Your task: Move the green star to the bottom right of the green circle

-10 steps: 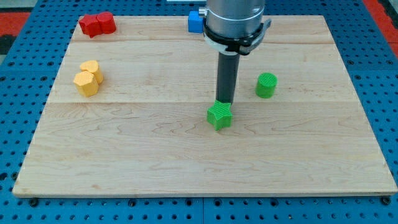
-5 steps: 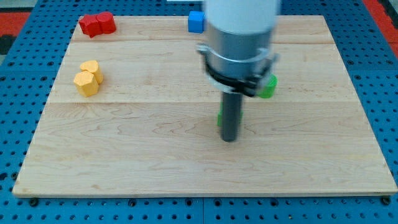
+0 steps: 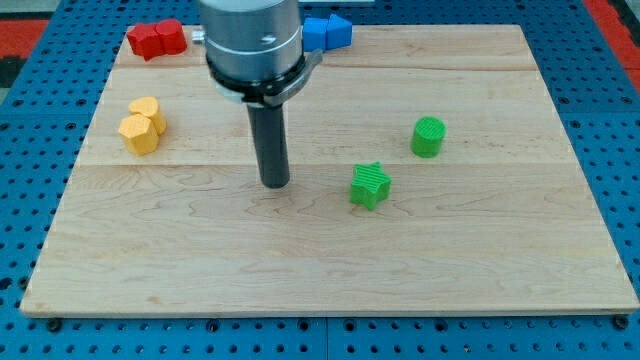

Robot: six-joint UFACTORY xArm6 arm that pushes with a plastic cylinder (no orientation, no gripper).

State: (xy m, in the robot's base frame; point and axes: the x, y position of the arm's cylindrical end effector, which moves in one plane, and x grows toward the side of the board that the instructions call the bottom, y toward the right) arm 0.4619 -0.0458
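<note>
My tip (image 3: 275,184) rests on the desk (image 3: 480,270), touching no block; the end effector is a bare rod and holds nothing. Green star (image 3: 369,185) lies to the tip's right in the view, apart, at about the same level. Green circle (image 3: 428,137) sits beyond the star, further right and up. Judgement: the tip is already on the star's left side, so a rightward push, angled slightly downward, should carry it below-right of the circle.

Light wooden board (image 3: 480,260) on blue pegboard. On it: green star block (image 3: 369,185), green cylinder block (image 3: 428,137), two yellow blocks (image 3: 142,124). Red blocks (image 3: 156,39), blue blocks (image 3: 327,32) at top edge.
</note>
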